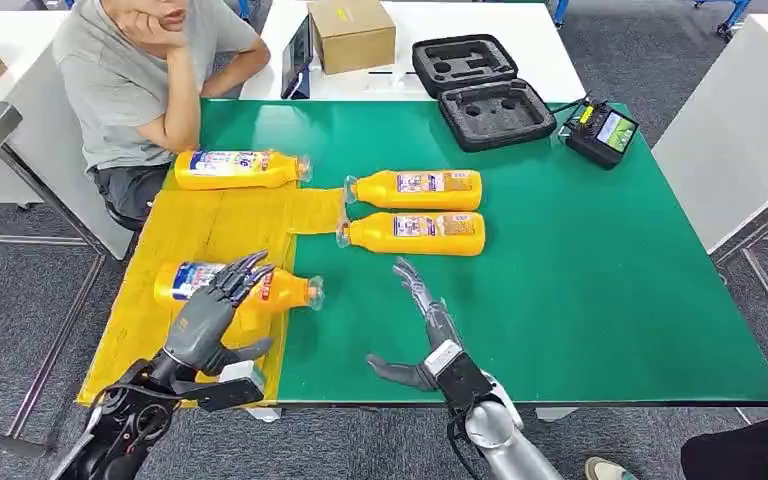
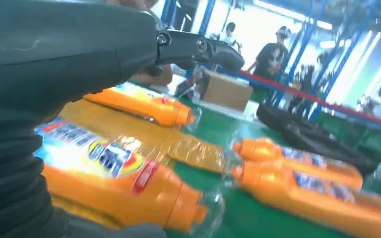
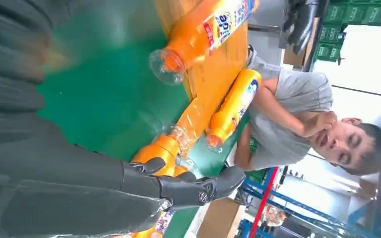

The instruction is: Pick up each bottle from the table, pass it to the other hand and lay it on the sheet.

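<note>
The left hand [image 1: 212, 315] hangs over the near bottle [image 1: 285, 290], fingers [image 1: 245, 272] spread above its label, holding nothing. That bottle lies on its side on the yellow sheet [image 1: 215, 225], cap poking onto the green bench [image 1: 580, 290]. The right hand [image 1: 422, 330] is over the bare green, fingers stretched apart and empty. Farther off, two bottles [image 1: 415, 189] [image 1: 412, 233] lie side by side on the green just beside the sheet, and a fourth bottle [image 1: 240, 169] lies at the sheet's far end. A seated person [image 1: 135, 70] leans at the far corner.

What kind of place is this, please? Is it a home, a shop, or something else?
Probably a robot test area in a factory or warehouse hall. Blue storage racks stand behind, a green work table holds an open equipment case and a handheld controller, with white workbenches around.
</note>
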Controlling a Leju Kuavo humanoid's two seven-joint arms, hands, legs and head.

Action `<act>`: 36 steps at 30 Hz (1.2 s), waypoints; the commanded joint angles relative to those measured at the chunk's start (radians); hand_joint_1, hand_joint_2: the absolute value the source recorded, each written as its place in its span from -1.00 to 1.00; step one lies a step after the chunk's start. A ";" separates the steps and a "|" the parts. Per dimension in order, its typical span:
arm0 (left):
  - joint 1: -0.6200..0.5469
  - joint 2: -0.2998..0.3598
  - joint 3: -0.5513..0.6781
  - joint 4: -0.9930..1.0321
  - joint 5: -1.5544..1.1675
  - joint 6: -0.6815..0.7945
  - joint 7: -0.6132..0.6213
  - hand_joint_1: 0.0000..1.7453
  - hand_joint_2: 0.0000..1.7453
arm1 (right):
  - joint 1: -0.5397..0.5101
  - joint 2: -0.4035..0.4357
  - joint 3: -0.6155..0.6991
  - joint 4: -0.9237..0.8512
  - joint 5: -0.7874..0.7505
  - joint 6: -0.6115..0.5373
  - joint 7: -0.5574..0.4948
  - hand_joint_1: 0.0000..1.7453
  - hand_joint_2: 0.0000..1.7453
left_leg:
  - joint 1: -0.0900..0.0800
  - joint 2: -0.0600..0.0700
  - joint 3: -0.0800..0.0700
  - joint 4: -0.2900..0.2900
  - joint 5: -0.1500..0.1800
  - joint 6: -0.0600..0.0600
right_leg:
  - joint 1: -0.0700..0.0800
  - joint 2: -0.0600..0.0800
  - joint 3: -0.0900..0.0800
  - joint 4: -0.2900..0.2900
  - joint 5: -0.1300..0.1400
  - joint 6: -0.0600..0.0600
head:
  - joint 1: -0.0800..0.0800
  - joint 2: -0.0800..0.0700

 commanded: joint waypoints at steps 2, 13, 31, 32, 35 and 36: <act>0.051 -0.149 0.060 -0.053 0.209 0.014 -0.078 -1.00 1.00 | 0.023 0.014 -0.029 -0.050 -0.074 0.049 0.001 -1.00 1.00 | 0.000 0.000 0.002 -0.001 -0.001 -0.001 | 0.000 0.001 0.002 -0.001 -0.001 0.000 | 0.000 0.000; 0.106 -0.280 0.073 -0.088 0.579 0.021 -0.064 -1.00 1.00 | 0.098 0.127 -0.267 -0.117 -0.181 0.283 0.001 -1.00 -1.00 | 0.000 -0.002 0.000 -0.001 -0.001 0.000 | 0.000 -0.001 0.001 -0.001 -0.001 0.000 | 0.000 0.000; 0.100 -0.334 -0.092 0.142 0.785 0.095 0.058 -1.00 -1.00 | 0.287 0.111 -0.212 -0.344 -0.094 -0.073 0.001 -1.00 1.00 | 0.000 -0.003 0.002 -0.001 -0.003 -0.001 | 0.000 -0.001 0.001 -0.001 -0.002 -0.001 | -0.001 0.000; 0.092 -0.331 -0.107 0.149 0.789 0.098 0.057 -1.00 -1.00 | 0.304 0.097 -0.203 -0.410 -0.071 -0.096 0.001 -1.00 1.00 | -0.001 -0.003 -0.001 -0.001 -0.002 -0.001 | -0.001 -0.002 -0.001 -0.001 -0.002 -0.001 | 0.000 0.000; 0.083 -0.331 -0.125 0.152 0.788 0.125 0.060 -1.00 1.00 | 0.316 0.094 -0.200 -0.436 -0.064 -0.142 0.001 -1.00 1.00 | -0.001 -0.004 -0.001 0.000 -0.003 -0.001 | -0.001 -0.002 -0.001 0.000 -0.002 -0.001 | 0.000 0.000; 0.084 -0.333 -0.133 0.148 0.785 0.144 0.063 -1.00 1.00 | 0.315 0.095 -0.205 -0.425 -0.055 -0.159 0.001 -1.00 1.00 | -0.001 -0.004 0.001 0.000 -0.004 -0.001 | -0.001 -0.002 0.001 0.000 -0.003 -0.001 | 0.000 0.000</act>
